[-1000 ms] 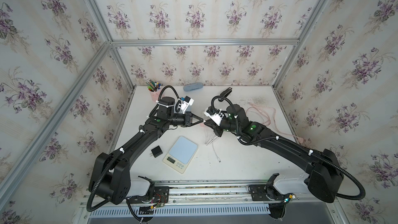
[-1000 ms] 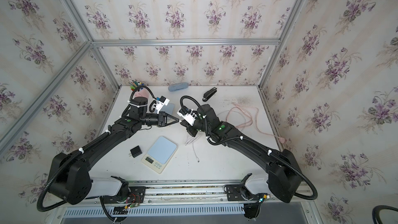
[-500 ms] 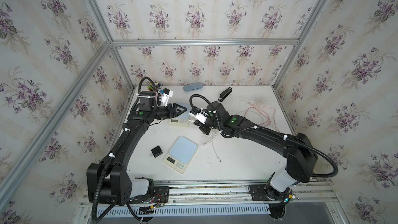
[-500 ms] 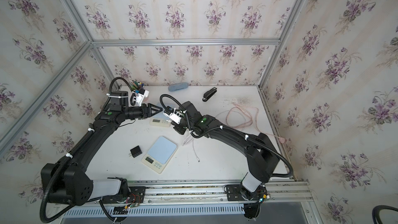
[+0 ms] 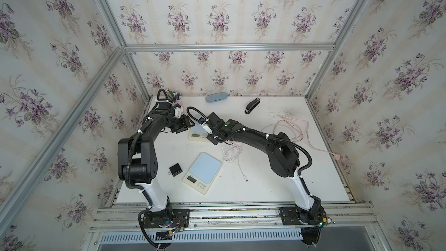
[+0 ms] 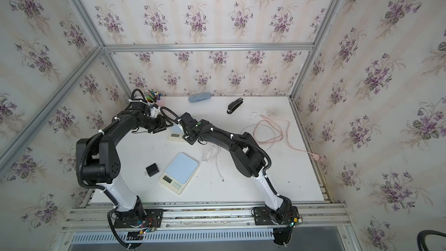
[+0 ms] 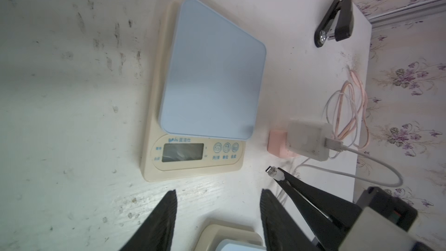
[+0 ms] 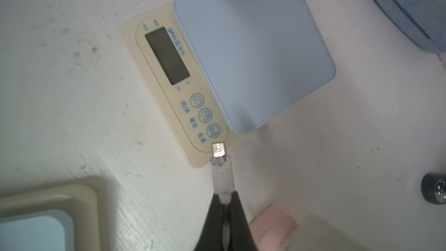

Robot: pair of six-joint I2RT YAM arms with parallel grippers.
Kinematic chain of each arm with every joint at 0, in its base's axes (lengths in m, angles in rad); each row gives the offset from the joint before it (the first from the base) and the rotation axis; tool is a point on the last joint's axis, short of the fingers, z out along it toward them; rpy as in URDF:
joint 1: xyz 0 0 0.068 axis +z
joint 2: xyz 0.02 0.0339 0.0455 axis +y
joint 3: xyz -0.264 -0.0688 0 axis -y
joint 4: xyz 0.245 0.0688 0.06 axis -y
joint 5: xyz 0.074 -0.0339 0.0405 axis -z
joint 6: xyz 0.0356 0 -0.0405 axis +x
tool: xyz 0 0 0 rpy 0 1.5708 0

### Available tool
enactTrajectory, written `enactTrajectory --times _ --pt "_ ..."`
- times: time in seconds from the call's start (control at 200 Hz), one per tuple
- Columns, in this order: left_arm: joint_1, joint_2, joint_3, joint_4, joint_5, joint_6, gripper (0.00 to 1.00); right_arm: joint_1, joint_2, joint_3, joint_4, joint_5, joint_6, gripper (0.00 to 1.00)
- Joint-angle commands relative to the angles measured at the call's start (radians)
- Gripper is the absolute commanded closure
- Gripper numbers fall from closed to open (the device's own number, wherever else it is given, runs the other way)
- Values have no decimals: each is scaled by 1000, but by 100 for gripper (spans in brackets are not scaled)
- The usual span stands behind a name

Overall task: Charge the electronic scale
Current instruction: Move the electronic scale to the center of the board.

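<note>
Right tool (image 8: 225,201) pinches the white cable plug (image 8: 220,172); left tool (image 7: 218,194) gapes empty.

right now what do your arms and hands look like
The left arm and right arm are black with white lower links, white cable ties and looping black hoses. The left hand and right hand have tapered black fingers.

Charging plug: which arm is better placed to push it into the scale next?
Right, likely. The right gripper is shut on the white cable plug, its metal tip pointing at a corner of the farther electronic scale. The left gripper is open, holding nothing.
</note>
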Motion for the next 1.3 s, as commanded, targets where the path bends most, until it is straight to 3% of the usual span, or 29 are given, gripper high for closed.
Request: enactTrajectory --times 0.0,0.125,0.33,0.659,0.964,1.294 --pt "-1 40 38 -36 -57 42 43 -23 30 11 -74 44 65 100" --pt "-9 101 82 -38 -87 60 42 -31 66 17 -108 12 75 100" --pt "-32 164 148 -86 -130 125 41 -30 117 41 -118 -154 -38 100" --pt "-22 259 181 -136 -156 193 41 -28 83 -33 4 -212 -56 100" --pt "-22 210 72 -135 -43 240 42 9 100 -28 32 -227 -119 100" --pt "-7 57 -107 -152 -138 218 41 36 21 -159 81 -247 -85 100"
